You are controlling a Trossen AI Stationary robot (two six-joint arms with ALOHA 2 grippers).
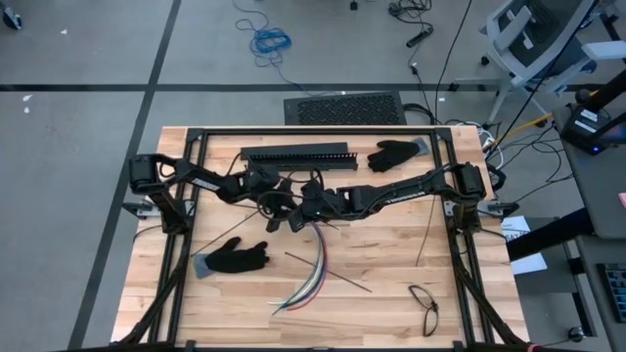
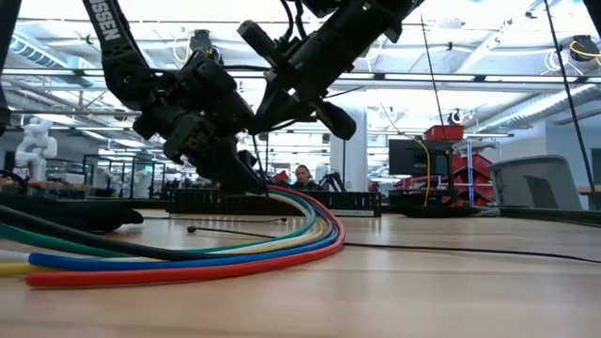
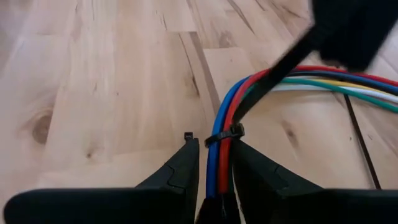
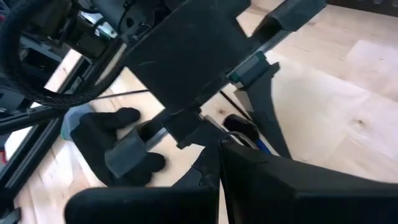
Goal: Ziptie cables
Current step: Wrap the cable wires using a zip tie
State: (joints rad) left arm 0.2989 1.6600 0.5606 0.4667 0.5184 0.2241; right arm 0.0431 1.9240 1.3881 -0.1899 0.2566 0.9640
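Observation:
The cables (image 1: 311,266) are a bundle of red, blue, yellow, green, white and dark wires. They curve over the wood from the table's near side up to the middle, and they show as an arc in the low view (image 2: 188,263). A black zip tie (image 3: 225,134) is looped around the bundle just in front of my left gripper (image 3: 214,163), which is shut on the cables. My right gripper (image 1: 311,203) stands right beside it at the table's middle, shut on the zip tie's tail. In its own wrist view my right gripper (image 4: 217,163) looks at the left arm. My left gripper pinches the cable bundle between its two fingers (image 3: 184,168), just behind the zip tie loop, on the red and blue wires (image 3: 217,163). The fingers lie along the cables. The held end is raised off the wood and the rest trails down onto the table (image 2: 141,272). My right gripper holds the zip tie's tail (image 3: 283,65), which runs straight and slanting from the loop up into the gripper (image 3: 348,28). The gripper's dark body hides where the fingers meet the strip.
A long black slotted bar (image 1: 298,154) lies toward the far edge. One black glove (image 1: 396,154) lies beside it and another (image 1: 235,257) lies near left. Loose black zip ties (image 1: 331,271) (image 1: 423,238) lie on the wood, and a thin dark loop (image 1: 424,305) lies near right.

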